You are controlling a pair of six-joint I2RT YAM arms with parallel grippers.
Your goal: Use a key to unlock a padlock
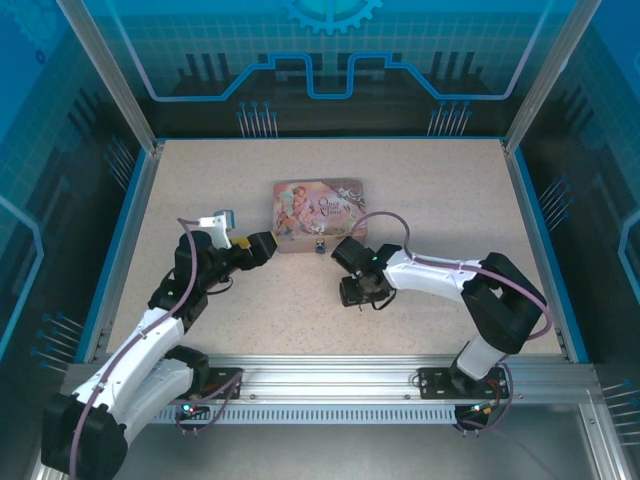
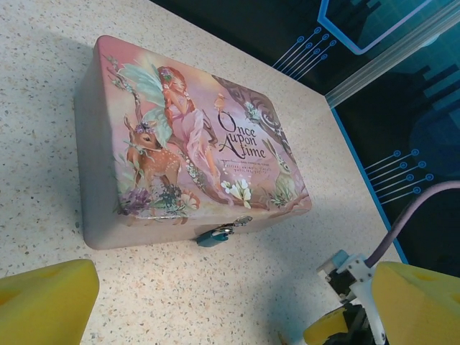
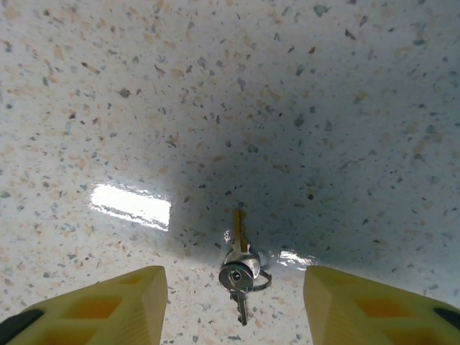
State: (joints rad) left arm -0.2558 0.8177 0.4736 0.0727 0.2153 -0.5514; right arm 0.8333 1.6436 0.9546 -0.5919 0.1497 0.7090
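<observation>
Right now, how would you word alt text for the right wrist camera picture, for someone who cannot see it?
A small silvery key on a ring lies flat on the speckled table. The right tool is open, its two yellow fingers at either side of the key, not touching it.

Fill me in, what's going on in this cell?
The right gripper hovers open over the key, which lies flat on the table between its fingers, not yet gripped. The padlock hangs at the front clasp of the pink tin. The left gripper is open and empty, facing the tin's front.
</observation>
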